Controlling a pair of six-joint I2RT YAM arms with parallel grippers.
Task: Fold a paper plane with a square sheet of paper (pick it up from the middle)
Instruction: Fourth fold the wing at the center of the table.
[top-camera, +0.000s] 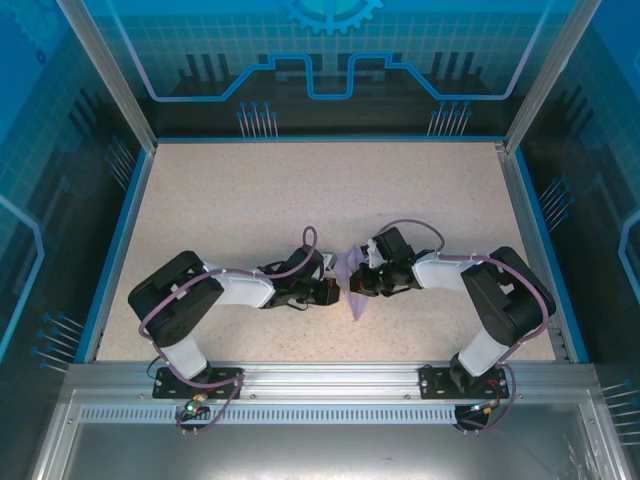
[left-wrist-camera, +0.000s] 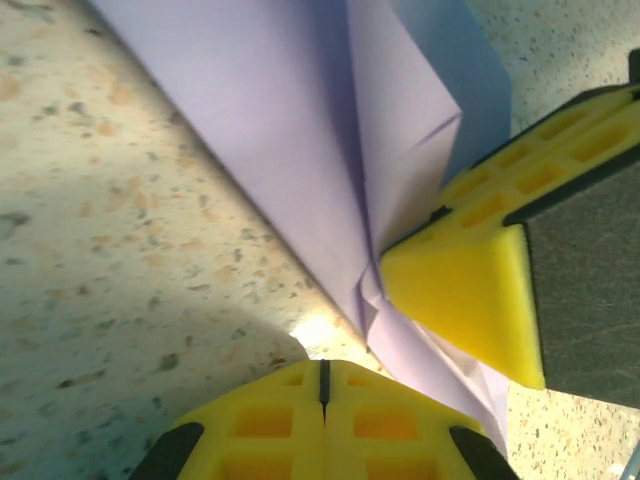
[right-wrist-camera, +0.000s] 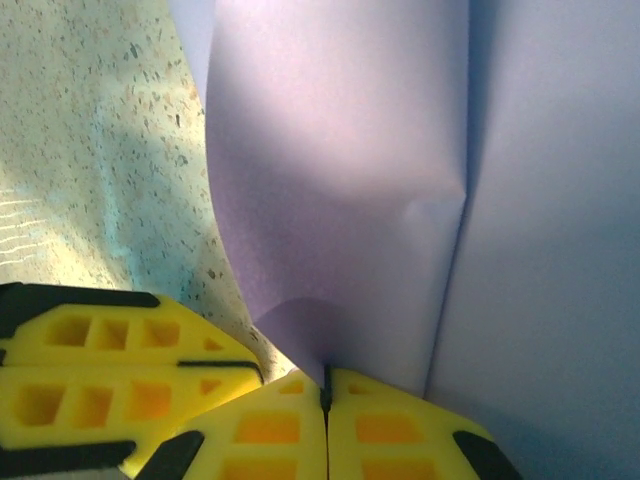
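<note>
Okay, at the middle of the table (top-camera: 250, 200) I'm pinching the ridge of the half-folded paper (top-camera: 355, 300) with the right gripper (top-camera: 362, 282) while the left gripper (top-camera: 328, 292), pressed together on nothing, is nosing at its edge, so I'm aiming for slow, flat pressure along the crease.

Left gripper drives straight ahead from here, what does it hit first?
The folded lilac paper, lying just off the shut jaws of the left gripper. The right gripper sits close beyond it, a little off-axis; depth is hard to judge.
</note>
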